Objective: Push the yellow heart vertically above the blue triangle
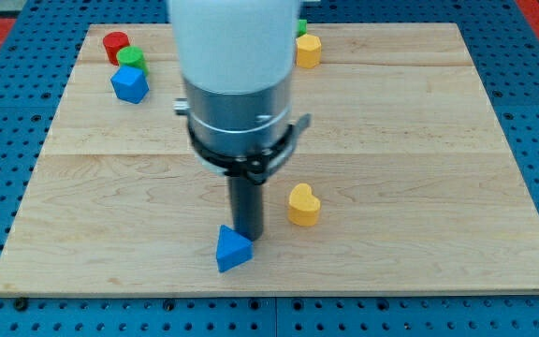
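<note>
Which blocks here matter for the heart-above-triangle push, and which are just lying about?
Belongs to the job:
yellow heart
blue triangle
my tip, just above the triangle, left of the heart

Just lying about:
red block
green block
blue block
yellow block, top centre
green bit behind it

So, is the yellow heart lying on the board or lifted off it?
On the board: the yellow heart rests flat on the wooden board, apart from my tip and the blue triangle.

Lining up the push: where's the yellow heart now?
The yellow heart sits low on the board, right of centre, to the right of my tip and up-right of the blue triangle.
</note>
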